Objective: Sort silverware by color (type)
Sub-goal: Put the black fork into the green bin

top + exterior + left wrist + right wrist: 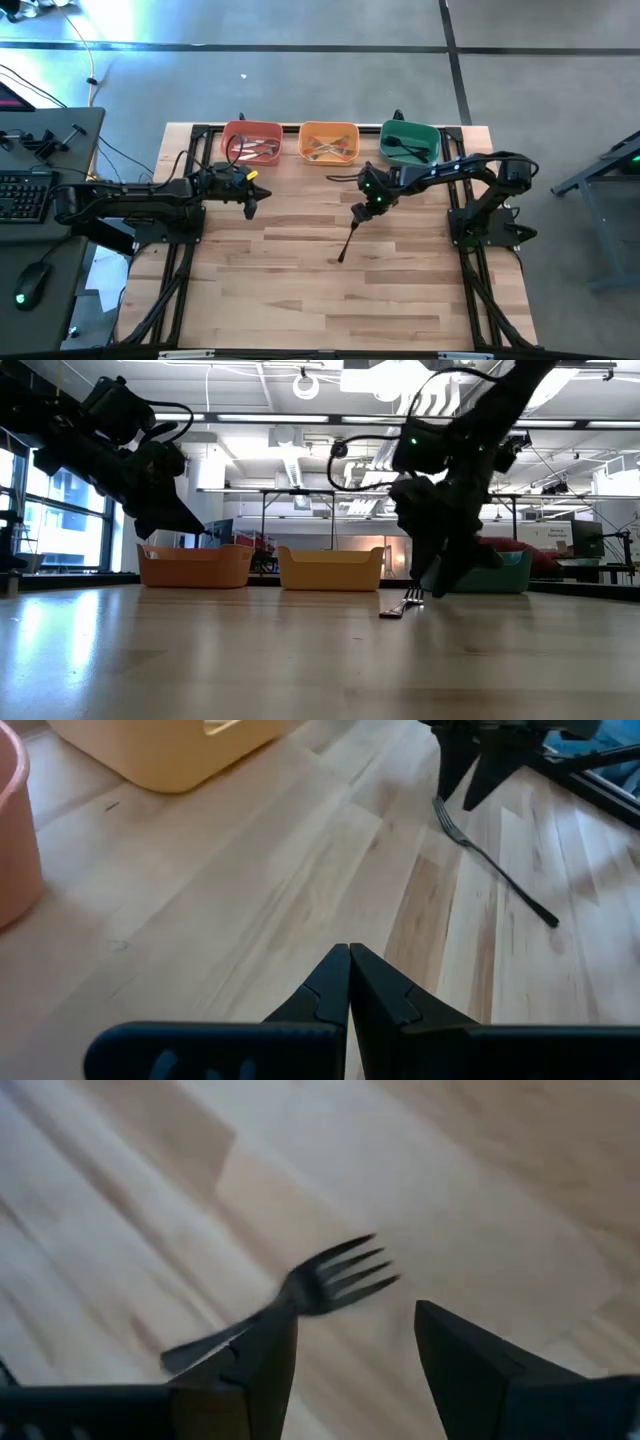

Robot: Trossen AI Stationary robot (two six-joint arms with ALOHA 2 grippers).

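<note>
A black-handled fork lies flat on the wooden table, its silver tines toward the bins. My right gripper is open and slants down over the tine end, one finger over the fork's neck and the other beside the tines. It also shows in the low view, where my right gripper hangs just behind the fork. My left gripper is shut and holds nothing, above the table in front of the pink bin. My right gripper stands open over the fork's neck, coming from above and slanting down. One finger covers the neck in the wrist view, and I cannot tell whether it touches. The fork lies flat on the table.
Three bins stand in a row along the far edge: pink, orange and green, each with forks inside. The near half of the wooden table is bare boards. Black frame rails run along both sides.
</note>
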